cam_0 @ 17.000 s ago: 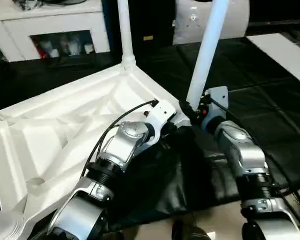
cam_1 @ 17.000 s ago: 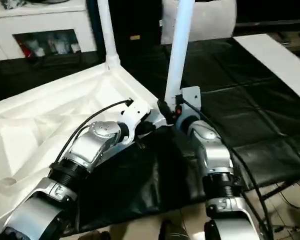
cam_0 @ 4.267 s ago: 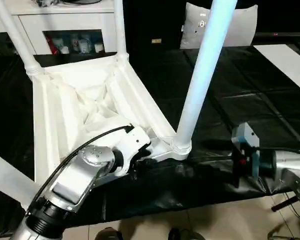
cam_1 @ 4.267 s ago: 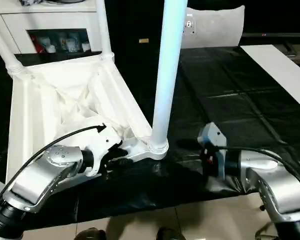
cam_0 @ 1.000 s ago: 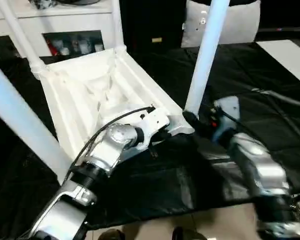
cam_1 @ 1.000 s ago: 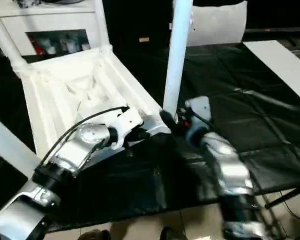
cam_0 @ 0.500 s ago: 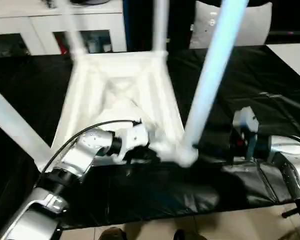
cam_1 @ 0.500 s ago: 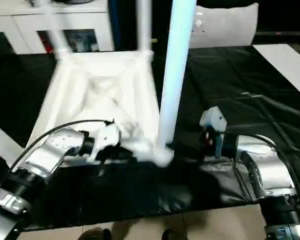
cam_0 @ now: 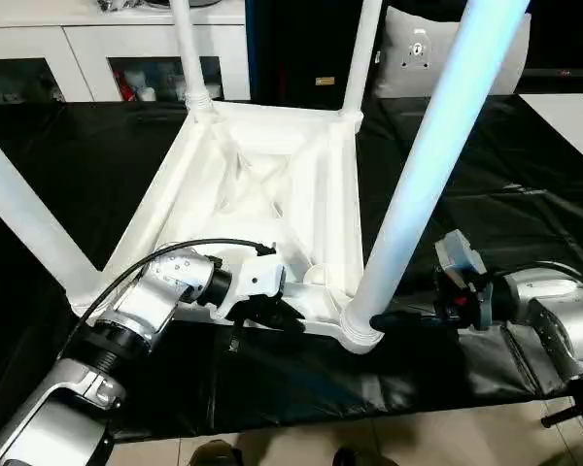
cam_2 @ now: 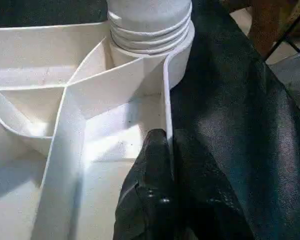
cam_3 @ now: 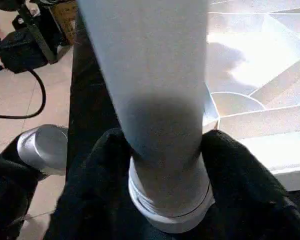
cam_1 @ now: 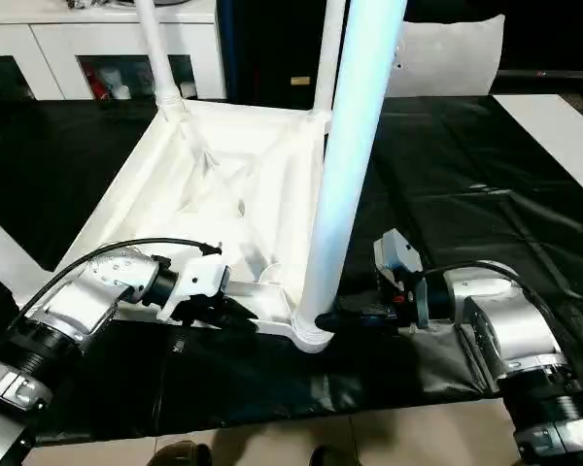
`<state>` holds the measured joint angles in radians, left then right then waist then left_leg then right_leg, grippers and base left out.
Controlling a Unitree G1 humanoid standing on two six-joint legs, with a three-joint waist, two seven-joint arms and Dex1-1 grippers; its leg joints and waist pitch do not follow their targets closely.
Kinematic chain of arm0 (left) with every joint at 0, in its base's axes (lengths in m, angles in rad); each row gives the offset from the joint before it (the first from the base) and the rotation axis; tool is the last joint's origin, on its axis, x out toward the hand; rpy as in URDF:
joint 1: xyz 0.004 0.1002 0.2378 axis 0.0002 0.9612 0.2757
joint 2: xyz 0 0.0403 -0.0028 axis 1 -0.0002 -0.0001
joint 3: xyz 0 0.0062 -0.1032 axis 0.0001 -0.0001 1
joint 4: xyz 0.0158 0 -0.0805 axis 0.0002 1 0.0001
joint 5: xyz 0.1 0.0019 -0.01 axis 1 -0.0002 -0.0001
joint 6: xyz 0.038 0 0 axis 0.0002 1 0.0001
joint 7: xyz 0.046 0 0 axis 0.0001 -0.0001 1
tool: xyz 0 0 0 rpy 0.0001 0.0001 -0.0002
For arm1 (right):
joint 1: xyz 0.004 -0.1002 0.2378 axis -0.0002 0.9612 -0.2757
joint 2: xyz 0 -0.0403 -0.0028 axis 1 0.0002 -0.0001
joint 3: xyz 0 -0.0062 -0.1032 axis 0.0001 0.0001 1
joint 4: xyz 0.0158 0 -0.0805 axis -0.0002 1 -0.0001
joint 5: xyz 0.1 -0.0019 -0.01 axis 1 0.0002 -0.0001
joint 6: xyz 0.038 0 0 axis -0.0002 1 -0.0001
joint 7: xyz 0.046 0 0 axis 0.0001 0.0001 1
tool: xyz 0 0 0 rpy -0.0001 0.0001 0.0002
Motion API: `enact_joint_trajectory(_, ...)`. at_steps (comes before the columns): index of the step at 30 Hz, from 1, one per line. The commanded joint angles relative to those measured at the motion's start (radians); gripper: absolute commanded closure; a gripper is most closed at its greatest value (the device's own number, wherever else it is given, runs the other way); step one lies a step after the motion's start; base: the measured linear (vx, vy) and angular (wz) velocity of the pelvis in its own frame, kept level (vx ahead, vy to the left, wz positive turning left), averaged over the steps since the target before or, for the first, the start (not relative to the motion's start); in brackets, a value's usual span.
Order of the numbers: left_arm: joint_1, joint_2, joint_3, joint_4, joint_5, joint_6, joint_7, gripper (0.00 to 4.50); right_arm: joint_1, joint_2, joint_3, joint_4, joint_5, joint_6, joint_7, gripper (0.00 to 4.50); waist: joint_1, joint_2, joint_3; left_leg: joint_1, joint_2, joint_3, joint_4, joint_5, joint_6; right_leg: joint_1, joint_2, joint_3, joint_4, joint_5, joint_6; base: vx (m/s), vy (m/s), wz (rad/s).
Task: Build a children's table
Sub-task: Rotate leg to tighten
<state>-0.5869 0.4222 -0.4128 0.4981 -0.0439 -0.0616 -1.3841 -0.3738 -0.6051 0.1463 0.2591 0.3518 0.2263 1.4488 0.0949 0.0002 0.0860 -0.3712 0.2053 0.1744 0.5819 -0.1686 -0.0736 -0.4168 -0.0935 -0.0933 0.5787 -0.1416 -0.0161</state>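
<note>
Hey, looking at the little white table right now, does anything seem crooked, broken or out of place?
Nothing stands out. The children's table lies upside down on the black cover with four legs up. The left gripper pinches its near rim, and the right gripper straddles the nearest leg at its socket.

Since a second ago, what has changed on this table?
The table top has swung round and now lies squarer to the robot. The right gripper drew off, then returned to the near leg, jaws around its base. The left gripper stays clamped on the rim.
</note>
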Motion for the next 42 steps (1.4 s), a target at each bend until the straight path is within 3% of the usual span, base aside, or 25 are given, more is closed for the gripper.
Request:
enact_joint_trajectory(1, -0.022, -0.010, -0.024, -0.019, -0.011, -0.037, -0.070, 4.50, -0.013, 0.003, 0.010, -0.006, 0.005, 0.004, 0.027, 2.35, -0.001, -0.016, -0.076, 0.010, 0.027, 0.003, -0.063, -0.205, 0.082, 0.058, -0.052, 0.046, -0.058, -0.316, -0.205, 0.000, 0.000, 0.00)
enact_joint_trajectory(10, -0.024, -0.043, 0.019, -0.006, -0.014, 0.031, 0.035, 4.50, 0.036, 0.016, -0.005, -0.076, 0.063, 0.092, -0.003, 2.61, 0.005, -0.015, -0.072, 0.013, 0.027, 0.003, -0.064, -0.218, 0.078, 0.056, -0.051, 0.046, -0.064, -0.350, -0.192, 0.000, 0.000, 0.00)
enact_joint_trajectory(12, -0.029, -0.079, 0.047, -0.014, -0.003, 0.127, 0.146, 4.50, 0.072, 0.049, -0.017, -0.121, 0.071, 0.137, -0.090, 2.61, 0.004, -0.017, -0.071, 0.009, 0.027, 0.003, -0.066, -0.215, 0.074, 0.059, -0.050, 0.046, -0.063, -0.355, -0.186, 0.000, 0.000, 0.00)
enact_joint_trajectory(13, -0.030, -0.103, 0.060, -0.029, 0.000, 0.180, 0.203, 4.50, 0.084, 0.080, -0.024, -0.134, 0.052, 0.147, -0.168, 2.61, 0.001, -0.009, -0.061, 0.015, 0.028, 0.002, -0.070, -0.261, 0.058, 0.050, -0.049, 0.046, -0.073, -0.406, -0.179, 0.000, 0.000, 0.00)
enact_joint_trajectory(14, -0.030, -0.120, 0.067, -0.040, 0.001, 0.210, 0.236, 4.50, 0.088, 0.106, -0.030, -0.136, 0.032, 0.142, -0.225, 2.61, -0.001, -0.014, -0.062, 0.012, 0.025, 0.000, -0.071, -0.265, 0.049, 0.055, -0.050, 0.045, -0.072, -0.424, -0.171, 0.000, 0.000, 0.00)
enact_joint_trajectory(16, -0.031, -0.152, 0.080, -0.057, 0.002, 0.259, 0.296, 4.50, 0.087, 0.150, -0.042, -0.131, 0.001, 0.141, -0.324, 2.61, -0.009, -0.012, -0.062, 0.016, 0.019, -0.004, -0.071, -0.285, 0.031, 0.053, -0.055, 0.040, -0.083, -0.501, -0.143, 0.000, 0.000, 0.00)
enact_joint_trajectory(17, -0.033, -0.173, 0.087, -0.063, 0.002, 0.283, 0.330, 4.50, 0.082, 0.176, -0.050, -0.125, -0.016, 0.147, -0.381, 2.61, -0.019, -0.016, -0.058, 0.008, 0.014, -0.006, -0.072, -0.295, 0.029, 0.057, -0.052, 0.035, -0.090, -0.548, -0.114, -0.062, 0.011, -0.12)
enact_joint_trajectory(18, -0.036, -0.194, 0.094, -0.068, 0.004, 0.303, 0.363, 4.50, 0.076, 0.202, -0.058, -0.117, -0.029, 0.151, -0.434, 2.61, -0.028, -0.015, -0.054, 0.007, 0.013, -0.010, -0.074, -0.318, 0.021, 0.054, -0.050, 0.028, -0.098, -0.609, -0.083, 0.000, 0.000, 0.00)
enact_joint_trajectory(19, -0.040, -0.217, 0.101, -0.070, 0.005, 0.324, 0.398, 4.50, 0.069, 0.229, -0.068, -0.108, -0.041, 0.156, -0.487, 2.62, -0.039, -0.012, -0.055, 0.014, 0.007, -0.009, -0.067, -0.337, 0.017, 0.048, -0.051, 0.025, -0.110, -0.649, -0.063, 0.000, 0.000, 0.00)
enact_joint_trajectory(21, -0.050, -0.263, 0.112, -0.067, 0.006, 0.355, 0.459, 4.50, 0.051, 0.282, -0.086, -0.088, -0.065, 0.145, -0.586, 2.62, -0.051, -0.013, -0.059, 0.010, 0.004, -0.012, -0.066, -0.327, 0.025, 0.051, -0.050, 0.022, -0.110, -0.640, -0.057, 0.000, 0.000, 0.00)
enact_joint_trajectory(23, -0.079, -0.355, 0.143, -0.035, 0.013, 0.391, 0.596, 4.50, 0.008, 0.392, -0.127, -0.049, -0.102, 0.155, -0.813, 2.62, -0.063, -0.010, -0.055, 0.010, 0.001, -0.009, -0.063, -0.335, 0.028, 0.042, -0.045, 0.019, -0.116, -0.648, -0.053, 0.000, 0.000, 0.00)
enact_joint_trajectory(24, -0.087, -0.378, 0.151, -0.027, 0.021, 0.400, 0.635, 4.50, -0.006, 0.423, -0.142, -0.039, -0.106, 0.171, -0.875, 2.62, -0.069, -0.002, -0.059, 0.009, -0.002, -0.014, -0.062, -0.337, 0.020, 0.045, -0.045, 0.013, -0.114, -0.653, -0.050, 0.000, 0.000, 0.00)
enact_joint_trajectory(25, -0.099, -0.397, 0.160, -0.011, 0.031, 0.401, 0.678, 4.50, -0.024, 0.454, -0.161, -0.021, -0.112, 0.173, -0.940, 2.63, -0.077, -0.005, -0.059, 0.000, -0.001, -0.015, -0.065, -0.327, 0.022, 0.050, -0.043, 0.012, -0.114, -0.628, -0.046, 0.000, 0.000, 0.00)
enact_joint_trajectory(28, -0.124, -0.435, 0.178, 0.020, 0.055, 0.389, 0.775, 4.50, -0.064, 0.520, -0.200, 0.024, -0.131, 0.174, -1.086, 2.63, -0.084, 0.002, -0.062, 0.004, 0.000, -0.012, -0.067, -0.311, 0.045, 0.046, -0.041, 0.018, -0.112, -0.551, -0.075, 0.000, 0.000, 0.00)
enact_joint_trajectory(29, -0.135, -0.453, 0.181, 0.030, 0.070, 0.378, 0.817, 4.50, -0.080, 0.557, -0.227, 0.045, -0.131, 0.168, -1.147, 2.63, -0.085, 0.001, -0.066, 0.002, 0.002, -0.011, -0.067, -0.296, 0.052, 0.049, -0.040, 0.020, -0.107, -0.508, -0.091, 0.000, 0.000, 0.00)
enact_joint_trajectory(31, -0.138, -0.461, 0.176, 0.027, 0.080, 0.378, 0.828, 4.50, -0.084, 0.565, -0.224, 0.052, -0.150, 0.149, -1.162, 2.63, -0.079, 0.004, -0.070, 0.001, 0.007, -0.008, -0.067, -0.247, 0.068, 0.052, -0.041, 0.029, -0.092, -0.395, -0.133, 0.000, 0.000, 0.00)
enact_joint_trajectory(33, -0.133, -0.462, 0.161, 0.015, 0.091, 0.376, 0.818, 4.50, -0.076, 0.564, -0.216, 0.044, -0.166, 0.100, -1.147, 1.93, -0.074, 0.004, -0.075, 0.004, 0.009, -0.002, -0.063, -0.204, 0.085, 0.052, -0.040, 0.035, -0.082, -0.295, -0.171, 0.056, -0.002, 0.07)
enact_joint_trajectory(35, -0.127, -0.457, 0.153, 0.012, 0.100, 0.369, 0.807, 4.50, -0.066, 0.565, -0.224, 0.024, -0.160, 0.071, -1.128, 1.83, -0.067, 0.004, -0.077, -0.001, 0.008, 0.000, -0.061, -0.161, 0.111, 0.059, -0.043, 0.038, -0.072, -0.223, -0.198, 0.054, -0.012, 0.04)
enact_joint_trajectory(37, -0.120, -0.440, 0.139, 0.009, 0.108, 0.352, 0.783, 4.50, -0.047, 0.539, -0.225, -0.007, -0.146, 0.068, -1.080, 1.71, -0.054, 0.004, -0.079, 0.001, 0.008, 0.002, -0.060, -0.123, 0.135, 0.063, -0.043, 0.039, -0.067, -0.188, -0.209, 0.026, -0.008, 0.01)
enact_joint_trajectory(40, -0.104, -0.401, 0.127, 0.005, 0.105, 0.334, 0.741, 4.50, -0.010, 0.455, -0.220, -0.041, -0.132, 0.045, -0.979, 1.49, -0.047, 0.003, -0.079, -0.002, 0.008, 0.004, -0.058, -0.103, 0.152, 0.067, -0.042, 0.040, -0.063, -0.156, -0.217, 0.000, 0.000, 0.00)
enact_joint_trajectory(42, -0.089, -0.370, 0.117, 0.001, 0.100, 0.302, 0.688, 4.50, 0.010, 0.391, -0.228, -0.054, -0.116, 0.046, -0.902, 1.29, -0.043, 0.003, -0.075, -0.003, 0.008, 0.004, -0.059, -0.120, 0.155, 0.069, -0.042, 0.038, -0.068, -0.191, -0.211, 0.000, 0.000, 0.00)
